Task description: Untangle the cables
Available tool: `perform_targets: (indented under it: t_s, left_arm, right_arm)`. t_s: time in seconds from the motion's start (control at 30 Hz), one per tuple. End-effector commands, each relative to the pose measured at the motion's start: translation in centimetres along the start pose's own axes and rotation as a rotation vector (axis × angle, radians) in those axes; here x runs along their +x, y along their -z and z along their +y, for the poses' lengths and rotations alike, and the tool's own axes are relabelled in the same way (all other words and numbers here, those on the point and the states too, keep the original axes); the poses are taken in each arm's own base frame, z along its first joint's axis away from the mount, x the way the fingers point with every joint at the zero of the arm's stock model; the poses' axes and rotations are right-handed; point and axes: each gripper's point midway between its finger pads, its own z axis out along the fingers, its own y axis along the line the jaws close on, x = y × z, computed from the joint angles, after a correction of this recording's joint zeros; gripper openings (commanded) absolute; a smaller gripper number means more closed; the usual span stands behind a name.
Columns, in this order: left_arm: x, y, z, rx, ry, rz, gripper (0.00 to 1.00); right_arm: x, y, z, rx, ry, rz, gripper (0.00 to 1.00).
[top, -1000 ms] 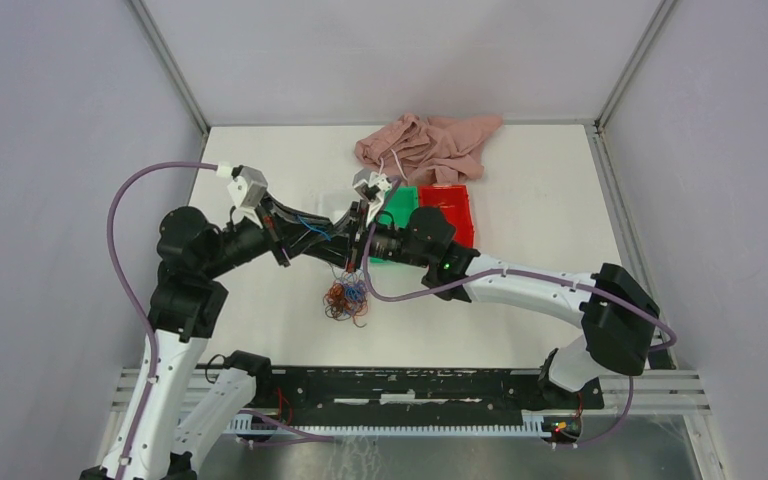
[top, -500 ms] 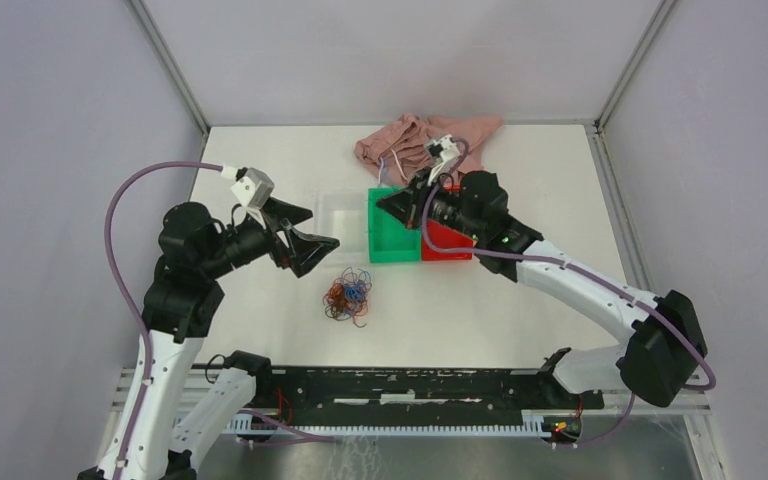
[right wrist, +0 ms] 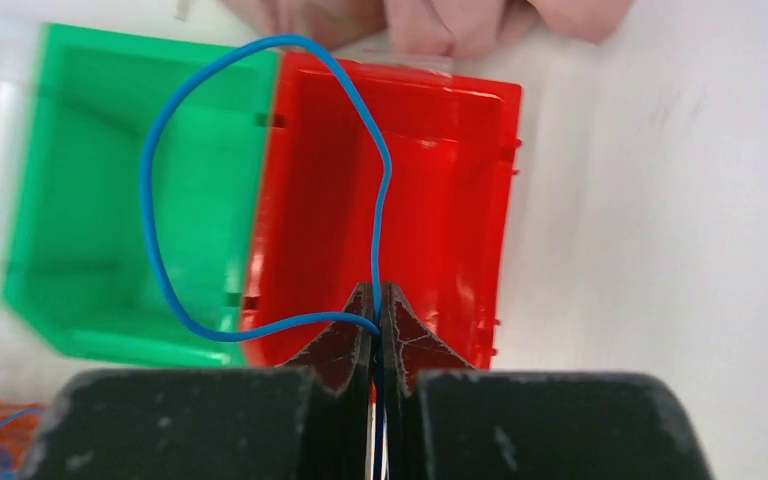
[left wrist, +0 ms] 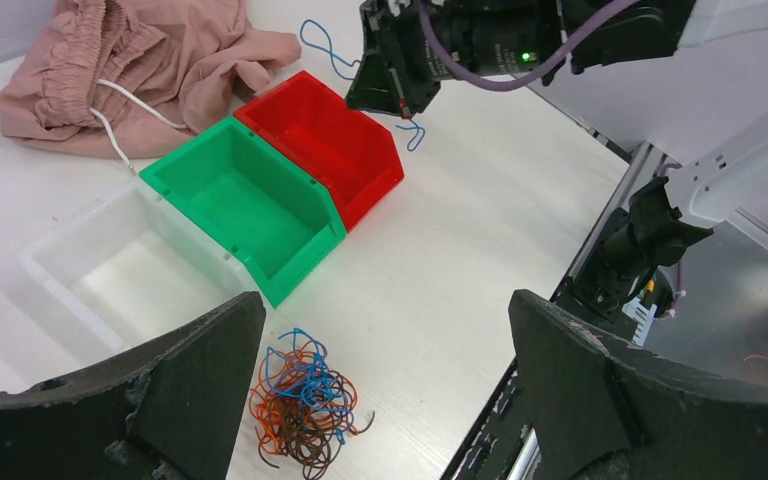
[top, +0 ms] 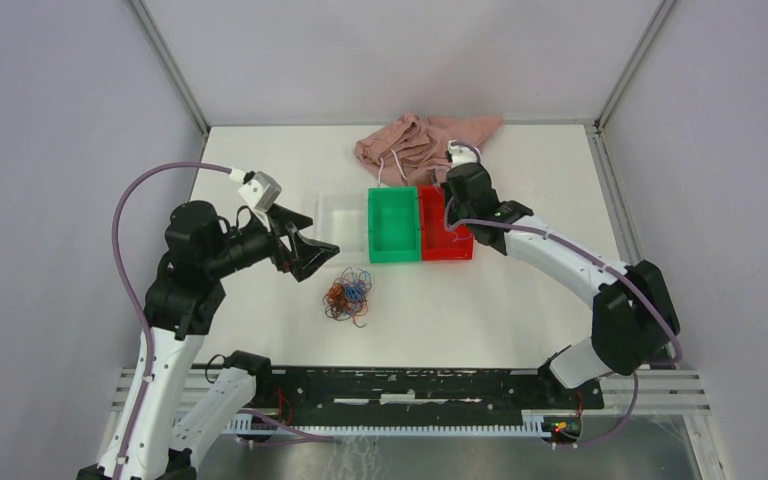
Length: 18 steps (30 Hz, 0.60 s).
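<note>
Many thin cables [top: 346,295] lie in one curly pile on the white table [top: 520,300], just in front of the see-through box [top: 393,254]. They are orange, brown and blue, all mixed up. The pile sits apart from both claws.

One step to the left of the green box, the left claw [top: 315,255] hangs over the table. Its two black fingers [left wrist: 195,385] stand wide apart and hold nothing. From its own camera, the pile shows low down between the fingers.

Three boxes stand in a row. A see-through box [top: 332,200] touches the green box on its left side. A red box [top: 447,252] touches the green box on its right side.

Above the red box, right next to the green box, is the right claw [top: 456,192]. Its fingers are pinched tight on one blue cable [right wrist: 146,200]. That cable curls out from the fingertips in a big loop, swings over the green box and comes back over the red one.

Behind the green box, at the far edge of the table, lies a crumpled pink cloth [top: 430,140]. A white cord [left wrist: 125,110] runs across it.
</note>
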Motion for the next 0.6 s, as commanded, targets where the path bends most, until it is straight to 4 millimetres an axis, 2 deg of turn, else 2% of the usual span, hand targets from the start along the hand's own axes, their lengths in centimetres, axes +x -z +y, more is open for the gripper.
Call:
perform_targets:
  t_s: [0.0,0.07,0.13,0.2,0.27,0.33,0.43,0.57]
  left_arm:
    - [-1.1,0.3,-0.2,0.003,-0.070,-0.027,0.99]
    - [-1.2,0.4,-0.3,0.000,-0.080,-0.032,0.99]
    - [-1.3,0.5,-0.3,-0.001,-0.091,-0.035,0.99]
    - [-1.4,0.6,-0.2,-0.005,-0.096,-0.037,0.99]
    - [-1.5,0.6,-0.3,-0.005,-0.103,-0.040,0.99]
    - [-1.6,0.6,-0.3,-0.005,-0.110,-0.042,0.99]
    - [-1.6,0.6,-0.2,-0.005,-0.116,-0.041,0.99]
    - [-1.5,0.4,-0.1,-0.001,-0.110,-0.037,0.99]
  right_arm:
    - [-2.0,-2.0,-2.3,0.135,0.037,-0.050,0.05]
    - [-2.0,-3.2,-2.3,0.142,0.045,-0.050,0.11]
    - [-2.1,-4.3,-2.1,0.134,0.045,-0.051,0.29]
    - [-1.8,-5.0,-1.9,0.126,0.045,-0.033,0.37]
    - [-1.6,-5.4,-1.8,0.131,0.037,-0.011,0.51]
    - [-1.9,-5.4,-1.8,0.130,0.032,-0.012,0.59]
    - [-3.0,-4.4,-2.1,0.136,0.018,-0.043,0.63]
    - [-4.6,-2.9,-1.5,0.091,0.000,-0.080,0.60]
